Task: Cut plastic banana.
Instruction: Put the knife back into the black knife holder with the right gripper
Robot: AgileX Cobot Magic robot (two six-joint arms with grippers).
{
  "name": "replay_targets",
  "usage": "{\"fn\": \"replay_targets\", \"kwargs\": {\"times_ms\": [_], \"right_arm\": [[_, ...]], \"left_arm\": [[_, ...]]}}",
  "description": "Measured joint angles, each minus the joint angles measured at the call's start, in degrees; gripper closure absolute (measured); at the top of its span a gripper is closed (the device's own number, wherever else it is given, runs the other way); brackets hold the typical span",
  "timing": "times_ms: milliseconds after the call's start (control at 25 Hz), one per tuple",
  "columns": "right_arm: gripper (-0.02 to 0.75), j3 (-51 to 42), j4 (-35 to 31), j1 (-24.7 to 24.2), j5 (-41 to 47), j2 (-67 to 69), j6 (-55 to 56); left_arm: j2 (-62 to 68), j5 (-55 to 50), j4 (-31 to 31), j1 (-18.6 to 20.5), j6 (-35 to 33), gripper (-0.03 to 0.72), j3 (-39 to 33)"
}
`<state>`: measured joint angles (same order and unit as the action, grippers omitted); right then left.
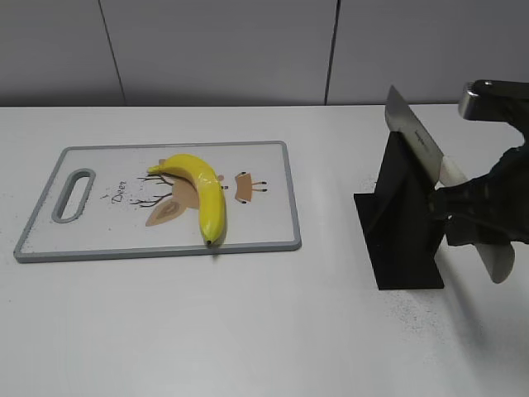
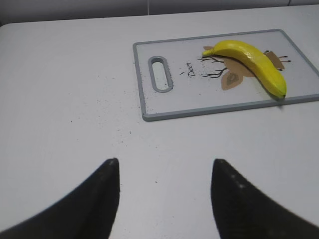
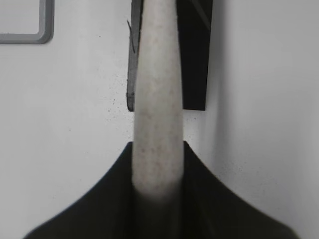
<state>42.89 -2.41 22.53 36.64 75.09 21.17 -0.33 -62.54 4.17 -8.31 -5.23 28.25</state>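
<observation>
The plastic banana (image 1: 201, 190) is glossy yellow and curved and lies on a white cutting board with a grey rim (image 1: 99, 252). It also shows in the left wrist view (image 2: 251, 62), on the board (image 2: 199, 112). My right gripper (image 1: 463, 217) is shut on the pale handle (image 3: 157, 124) of a knife. The knife's blade (image 1: 413, 136) rests in a black stand (image 1: 401, 231) right of the board. My left gripper (image 2: 164, 167) is open and empty above bare table, near the board's handle end. It is out of the exterior view.
The board has a slot handle (image 1: 73, 194) at its left end and a deer print. The black knife stand (image 3: 195, 55) stands upright on the white table. A grey wall runs behind the table.
</observation>
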Motion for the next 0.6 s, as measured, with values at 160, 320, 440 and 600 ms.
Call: {"fn": "replay_targets", "kwargs": {"times_ms": [160, 320, 440, 600], "right_arm": [[0.549, 0.1, 0.0, 0.0, 0.2, 0.3, 0.0], [0.549, 0.3, 0.0, 0.0, 1.9, 0.4, -0.3], [0.549, 0.5, -0.1, 0.0, 2.8, 1.3, -0.4], [0.526, 0.5, -0.3, 0.0, 3.0, 2.0, -0.4]], "left_arm": [[0.0, 0.0, 0.0, 0.0, 0.0, 0.125, 0.0], [0.0, 0.0, 0.0, 0.0, 0.0, 0.125, 0.0], [0.0, 0.0, 0.0, 0.0, 0.0, 0.125, 0.0], [0.0, 0.0, 0.0, 0.0, 0.0, 0.125, 0.0]]}}
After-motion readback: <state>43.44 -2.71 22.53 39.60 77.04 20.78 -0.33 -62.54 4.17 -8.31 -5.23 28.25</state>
